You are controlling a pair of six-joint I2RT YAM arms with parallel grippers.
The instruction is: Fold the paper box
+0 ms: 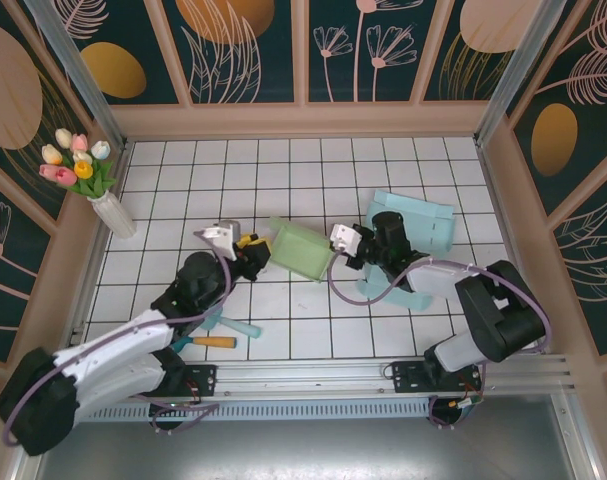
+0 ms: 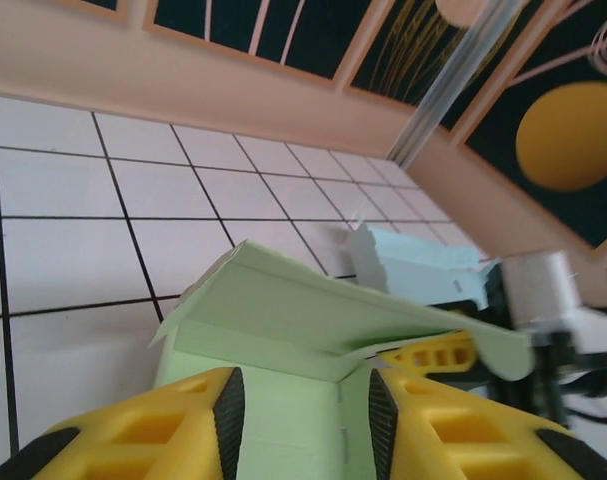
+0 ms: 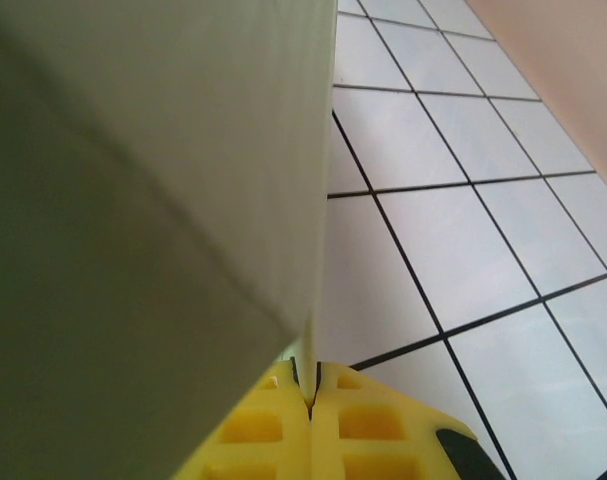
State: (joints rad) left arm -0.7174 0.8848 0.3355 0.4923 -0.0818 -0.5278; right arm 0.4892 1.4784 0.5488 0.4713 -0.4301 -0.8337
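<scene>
Green box (image 1: 301, 248) pinched by a wall edge in clamped right fingers (image 3: 383, 440), probably to steady it, while left fingers (image 2: 153, 430) stand parted short of its near side.

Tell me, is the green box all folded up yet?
Only partly. The green box has sides bent up, but one flap juts out loose. The right gripper pinches one edge.

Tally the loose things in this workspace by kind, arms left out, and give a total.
Paper boxes: 2, the green box and the light blue box
Flowers: 1, the vase of tulips
Stick-shaped items: 2, the orange-handled tool and the pale teal stick
Total: 5
</scene>
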